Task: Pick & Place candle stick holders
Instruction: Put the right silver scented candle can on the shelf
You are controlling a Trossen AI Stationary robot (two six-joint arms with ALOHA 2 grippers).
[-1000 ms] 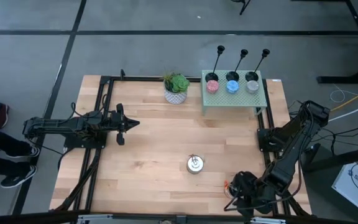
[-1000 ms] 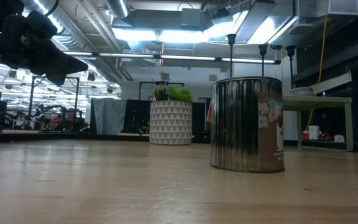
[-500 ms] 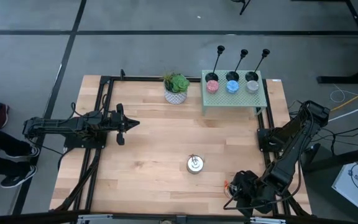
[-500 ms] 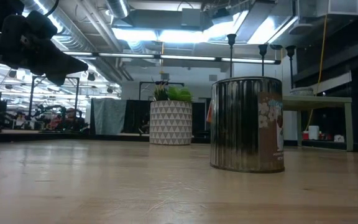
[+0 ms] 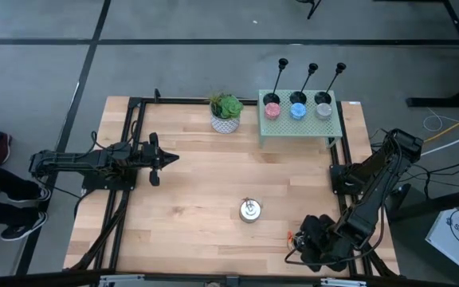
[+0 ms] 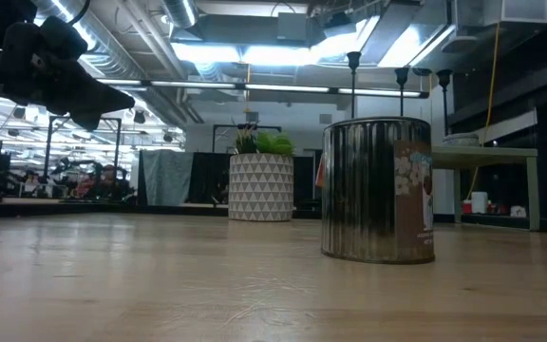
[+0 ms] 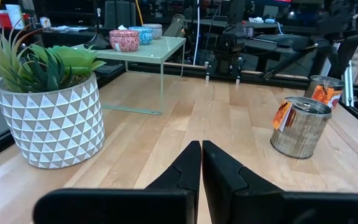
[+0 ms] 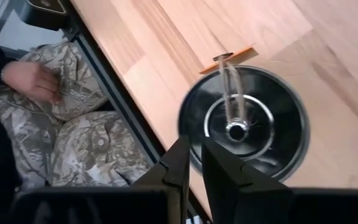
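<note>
Three black candle stick holders (image 5: 281, 77) (image 5: 311, 80) (image 5: 338, 80) stand upright on the green shelf (image 5: 297, 127) at the table's far right, beside pink, blue and grey candles. No gripper is near them. My right gripper (image 8: 196, 152) points steeply down at the near right corner (image 5: 303, 241), shut on the rim of a round tin (image 8: 260, 149) with an orange label. My left gripper (image 7: 201, 155) is shut, level above the table's left side (image 5: 168, 158), and touches nothing. My right gripper comes from above, slanting down, at the tin's rim (image 8: 185, 127) on the side toward the table's near edge. One finger (image 8: 219, 165) stands inside the tin and the other (image 8: 178, 158) outside. The tin stands upright on the table.
A second silver tin (image 5: 250, 210) stands mid-table toward the near edge. A potted plant (image 5: 226, 112) stands left of the shelf. A person sits close beyond the near edge, with a hand (image 8: 33, 81) showing. Bare wood lies between the arms.
My right gripper has turned and tipped a little in place over the tin at the near right corner. The holders, the tins and the plant stand where they did.
</note>
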